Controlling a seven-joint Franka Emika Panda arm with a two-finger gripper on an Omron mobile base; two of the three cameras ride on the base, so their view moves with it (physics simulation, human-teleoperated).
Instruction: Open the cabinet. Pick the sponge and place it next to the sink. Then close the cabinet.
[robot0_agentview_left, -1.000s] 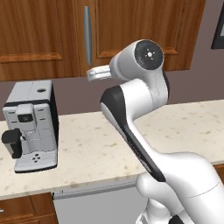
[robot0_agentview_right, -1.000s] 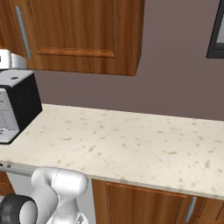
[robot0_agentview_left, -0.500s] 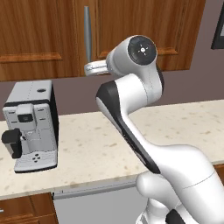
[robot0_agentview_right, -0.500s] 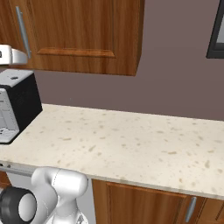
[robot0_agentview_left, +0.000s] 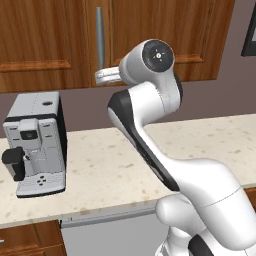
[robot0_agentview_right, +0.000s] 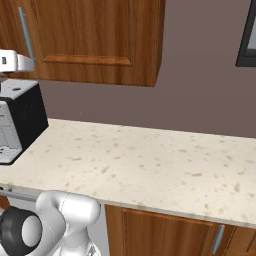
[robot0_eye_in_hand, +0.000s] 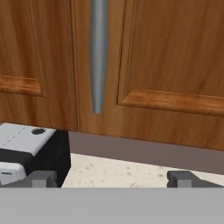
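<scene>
The cabinet is a reddish-brown upper wall unit, and its door is shut. Its long silver bar handle runs vertically along the door's edge. My gripper hovers just below the handle's lower end, a little in front of the door. In the hand view the handle hangs straight ahead, above my gripper. The two fingertips stand wide apart, open, with nothing between them. From the right base view the hand sits under the handle. The sponge is hidden.
A silver and black coffee machine stands on the speckled counter below the gripper, at the left. Lower drawer cabinets run under the counter. A dark framed panel hangs on the wall at the far right.
The hand has risen slightly and edged closer to the bottom end of the cabinet handle. The door stays shut and the fingers stay apart.
</scene>
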